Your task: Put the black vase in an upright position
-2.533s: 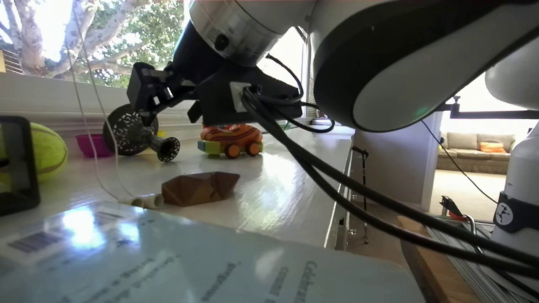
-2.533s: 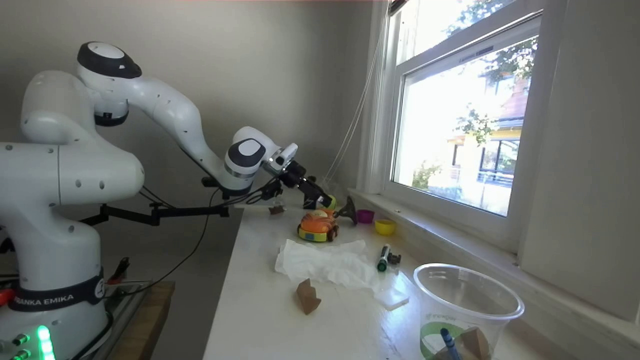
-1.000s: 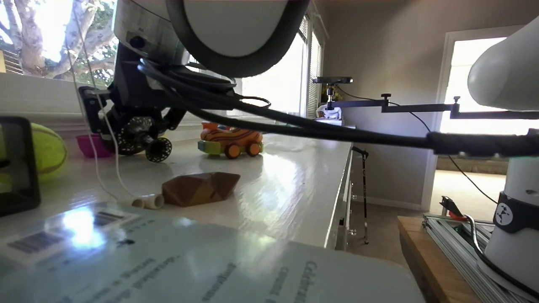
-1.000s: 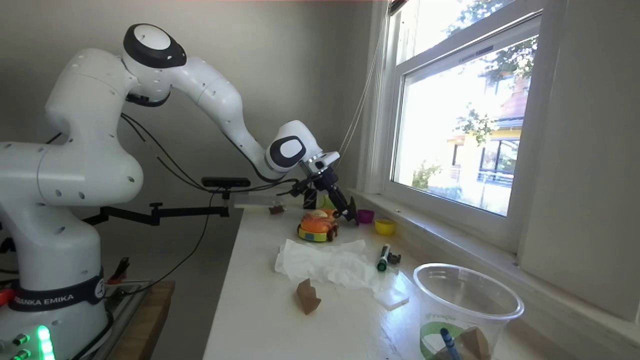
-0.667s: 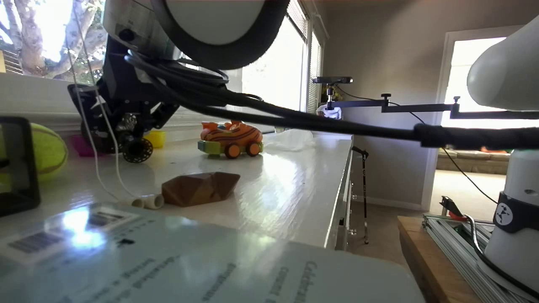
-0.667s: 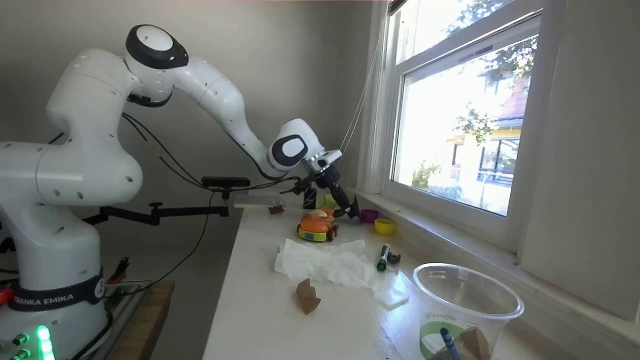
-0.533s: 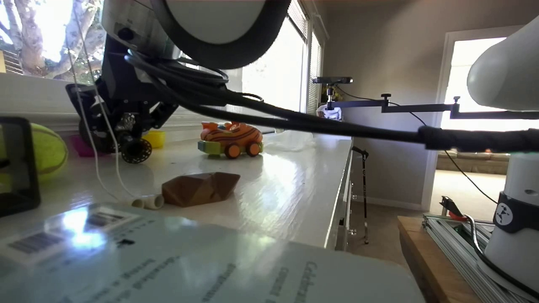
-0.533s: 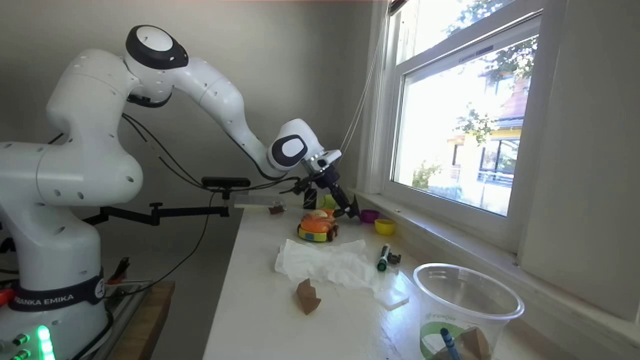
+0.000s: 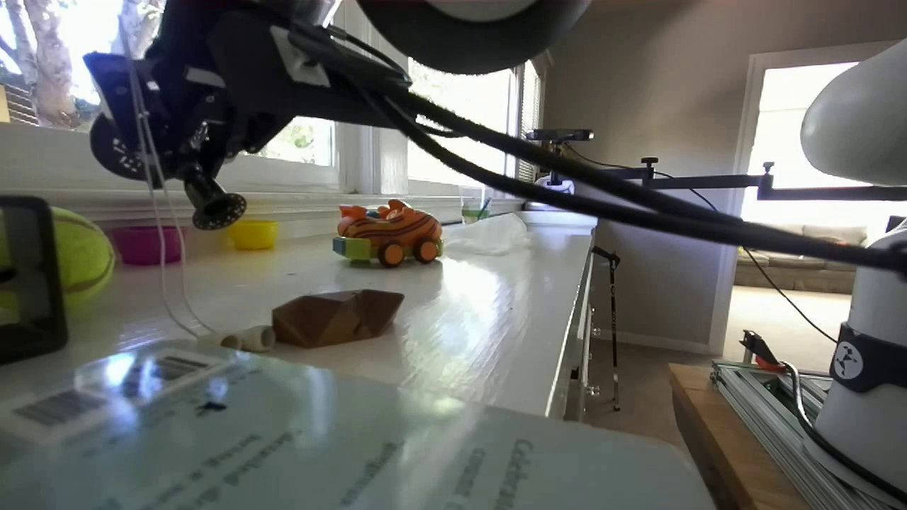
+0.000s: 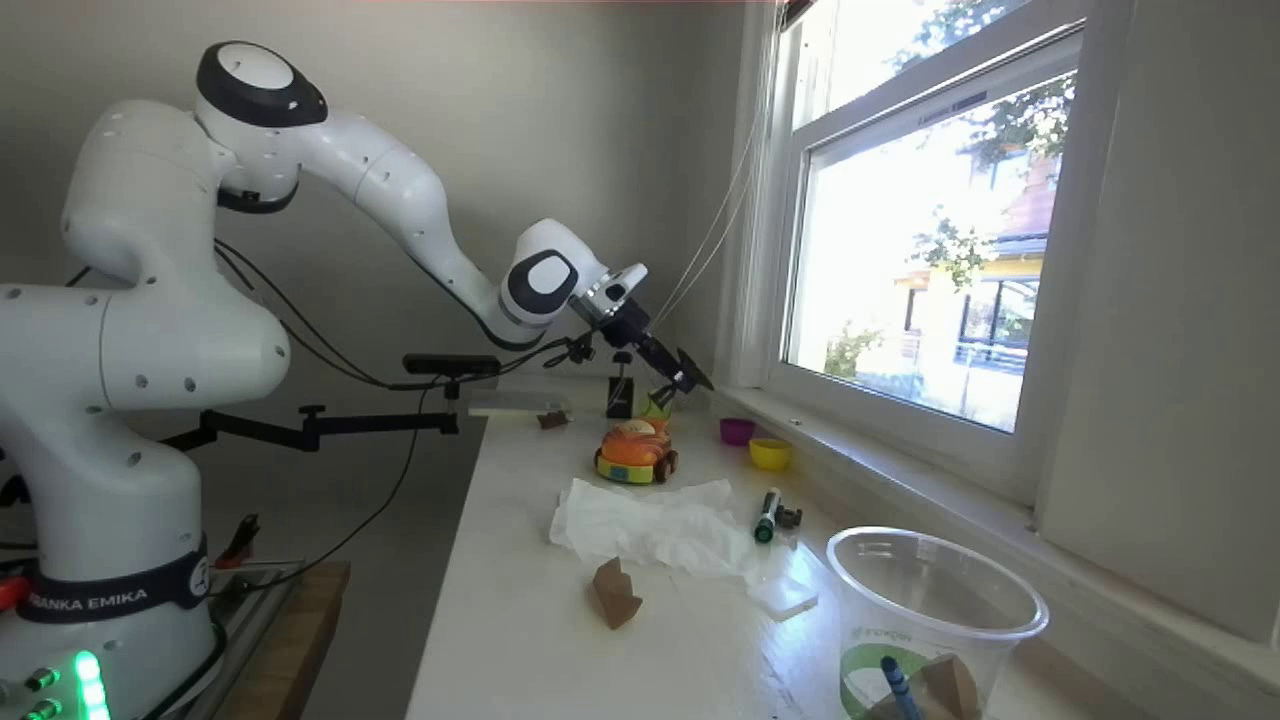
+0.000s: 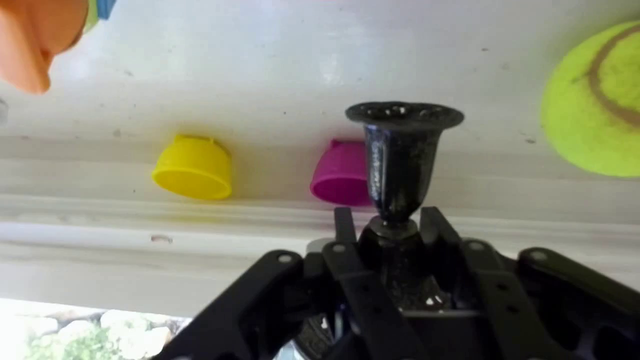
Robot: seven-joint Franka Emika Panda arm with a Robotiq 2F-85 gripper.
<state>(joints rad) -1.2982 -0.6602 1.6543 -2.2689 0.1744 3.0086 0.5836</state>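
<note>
Vase [image 11: 401, 165] — glossy black, narrow-waisted, flared, perforated — tilted.

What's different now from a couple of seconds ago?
The vase was lying on its side on the counter, the open gripper nearby. Now the gripper has closed around its middle and lifted it up off the counter, tilted rather than upright. The purple cup looks nudged slightly toward the window. The yellow cup, toy car, ball and brown piece stayed put.

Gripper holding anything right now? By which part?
Yes: the vase. The gripper has it by its narrow middle, between the two flared ends.
</note>
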